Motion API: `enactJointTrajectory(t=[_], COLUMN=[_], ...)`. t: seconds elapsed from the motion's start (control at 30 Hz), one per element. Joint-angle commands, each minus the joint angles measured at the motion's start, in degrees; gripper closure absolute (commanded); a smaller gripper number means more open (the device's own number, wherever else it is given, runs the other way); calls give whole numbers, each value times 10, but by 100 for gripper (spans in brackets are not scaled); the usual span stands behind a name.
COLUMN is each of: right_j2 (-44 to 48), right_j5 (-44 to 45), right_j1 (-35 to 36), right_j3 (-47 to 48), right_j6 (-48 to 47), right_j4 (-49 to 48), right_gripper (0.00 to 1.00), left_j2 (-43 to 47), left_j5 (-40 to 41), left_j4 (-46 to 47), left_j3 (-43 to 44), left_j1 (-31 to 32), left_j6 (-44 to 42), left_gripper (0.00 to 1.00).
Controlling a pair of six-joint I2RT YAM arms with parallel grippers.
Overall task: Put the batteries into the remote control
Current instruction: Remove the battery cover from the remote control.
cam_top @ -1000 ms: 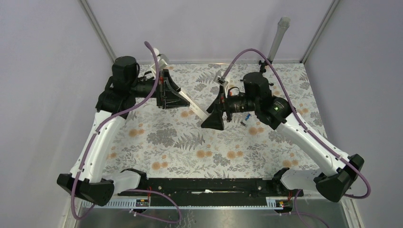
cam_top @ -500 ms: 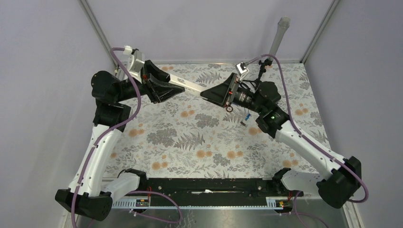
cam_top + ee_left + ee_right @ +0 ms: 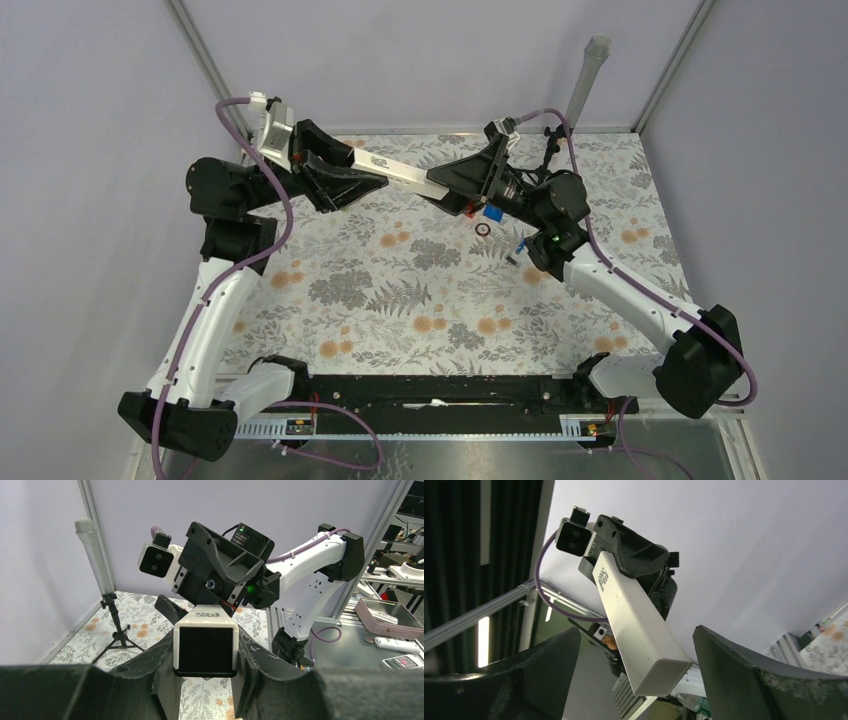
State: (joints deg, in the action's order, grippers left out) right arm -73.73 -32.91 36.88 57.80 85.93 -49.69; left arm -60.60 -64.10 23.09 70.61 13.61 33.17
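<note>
Your left hand (image 3: 365,175) clamps slim white plastic remote bar (image 3: 405,173) mid-air over bench (image 3: 400,300); right hand (image 3: 442,188) gapes wide round other end. Tiny blue batteries (image 3: 521,244) lying on bench, so reckon none loaded yet.

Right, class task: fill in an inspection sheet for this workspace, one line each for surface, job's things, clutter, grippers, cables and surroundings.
Surface: floral cloth, lying flat.
Job's things: remote control held in the air over the far side of the cloth; one blue battery lying on the cloth beside the right arm; no other battery made out.
Clutter: small ring on the cloth.
Grippers: left gripper, jaws shut on the remote's dark end; right gripper, jaws open either side of the other end, not touching it.
Cables: a purple cable runs along each arm, clear of the jaws.
Surroundings: silver tube on a tripod at the far right corner; plain walls.
</note>
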Motion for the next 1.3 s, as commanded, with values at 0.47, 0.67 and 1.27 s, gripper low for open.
enactJointTrajectory(t=[0.47, 0.67, 1.27], right_j2=[-58, -57, 31], right_j5=[-66, -61, 18], right_j1=[-3, -11, -27], right_j3=[39, 17, 33], right_j6=[102, 104, -130], right_j4=[-144, -160, 224], right_gripper=[80, 55, 27], left_j2=[11, 14, 26], left_j5=[12, 27, 15], left_j4=[196, 184, 70], left_j3=[-24, -16, -42], left_j1=[-1, -15, -17], left_j6=[69, 69, -12], left_gripper=[100, 100, 100])
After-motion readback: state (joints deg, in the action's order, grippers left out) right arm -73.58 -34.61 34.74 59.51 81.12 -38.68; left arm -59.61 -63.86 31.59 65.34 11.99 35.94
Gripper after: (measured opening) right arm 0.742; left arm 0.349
